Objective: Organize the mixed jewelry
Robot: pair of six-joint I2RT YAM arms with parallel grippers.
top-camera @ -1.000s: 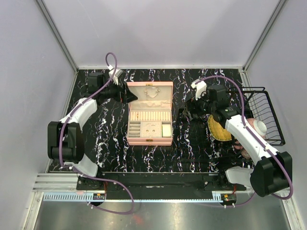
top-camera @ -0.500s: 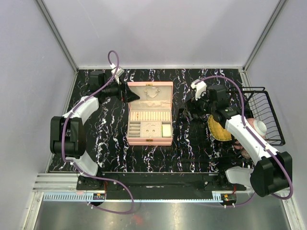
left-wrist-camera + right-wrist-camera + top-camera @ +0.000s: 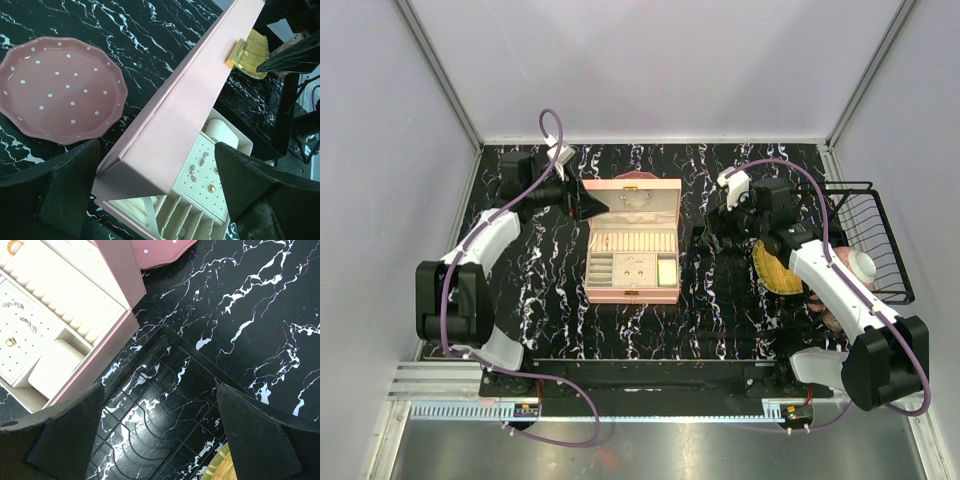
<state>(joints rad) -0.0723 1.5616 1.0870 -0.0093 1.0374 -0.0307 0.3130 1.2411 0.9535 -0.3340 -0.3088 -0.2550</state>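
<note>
Here, tiny silver and gold jewelry [image 3: 203,159] glints.

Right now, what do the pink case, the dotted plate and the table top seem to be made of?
Pink case: smooth matte covering, perhaps faux leather, with cream fabric-like lining. Dotted plate: probably glazed ceramic, as its surface shines. Table top: black with white veins like marble; real stone or a printed sheet, I cannot tell.

Black tabletop [image 3: 720,310] veined white, pink rectangular case [image 3: 632,295] lined cream, pink scalloped plate [image 3: 60,90] dotted white, tiny gold stud [image 3: 211,188], black wire basket [image 3: 850,184] at 3 o'clock
</note>
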